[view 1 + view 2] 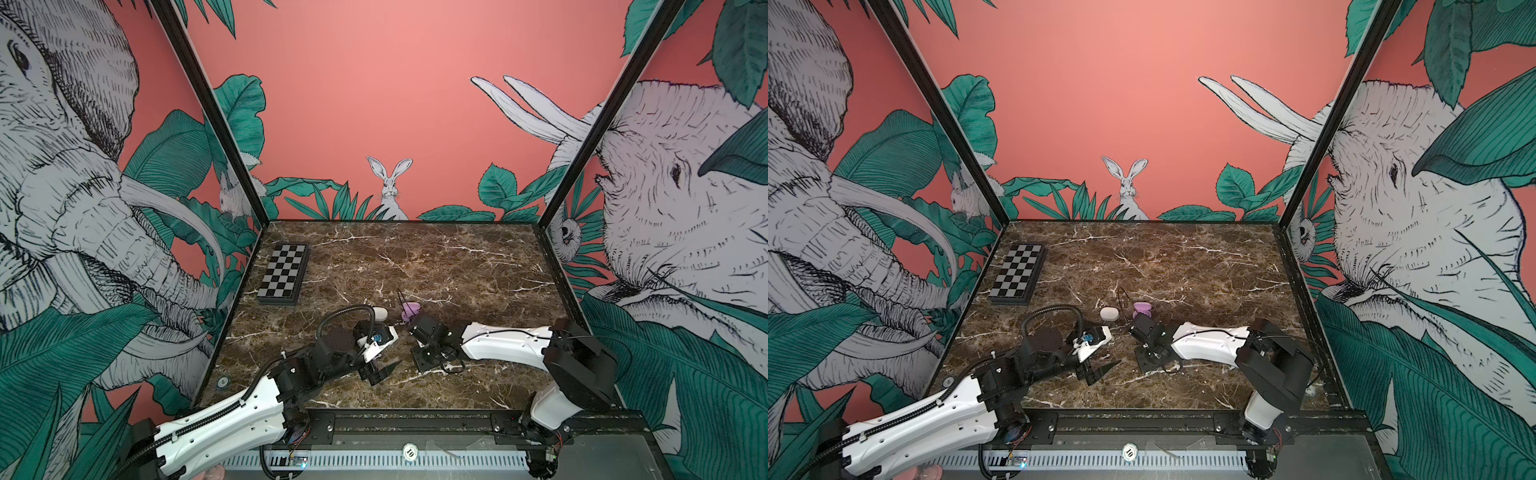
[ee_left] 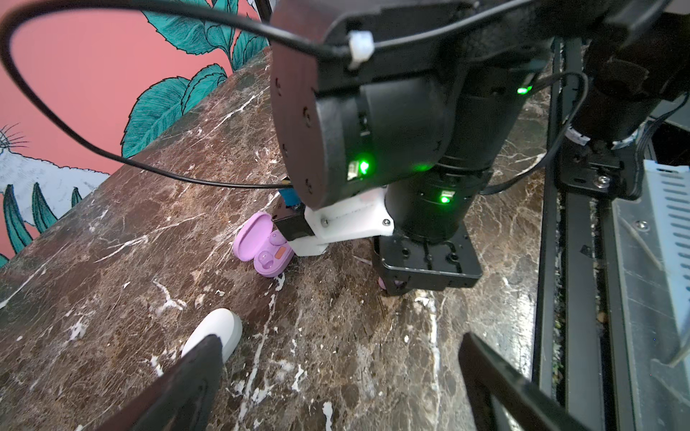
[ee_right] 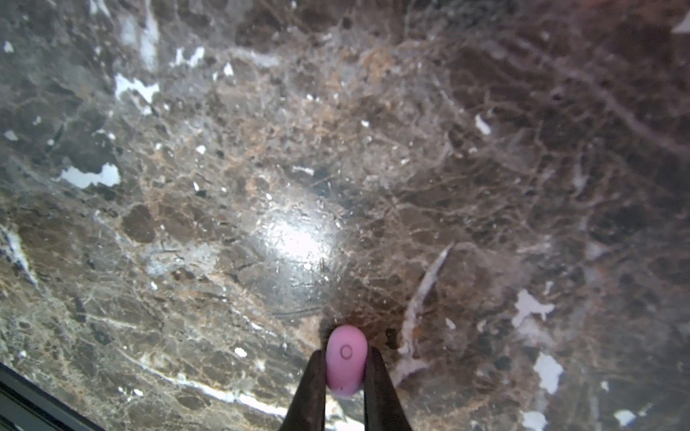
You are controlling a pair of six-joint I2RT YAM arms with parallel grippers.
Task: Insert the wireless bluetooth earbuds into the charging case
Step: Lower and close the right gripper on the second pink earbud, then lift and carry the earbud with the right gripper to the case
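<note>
Across the brown marble bench point(image 1: 457, 266), veined in white and glossy enough to throw back a glare, you have a chessboard point(image 1: 284, 273) at the far left. Pink walls point(image 1: 374, 104) painted with elephants, leaves and a rabbit close it in on three sides. Near the middle a white case point(image 1: 1109, 313) lies shut, and just beside it a lilac case point(image 2: 263, 244) sits with its lid up. Your right hand point(image 3: 346, 352) points down at the bench near the lilac case, its fingers pressed onto either side of a lilac earbud point(image 3: 345, 369); whether the earbud rests on the bench you cannot tell. Your left hand point(image 2: 338, 345) is raised above the bench with its fingers spread wide, holding nothing
</note>
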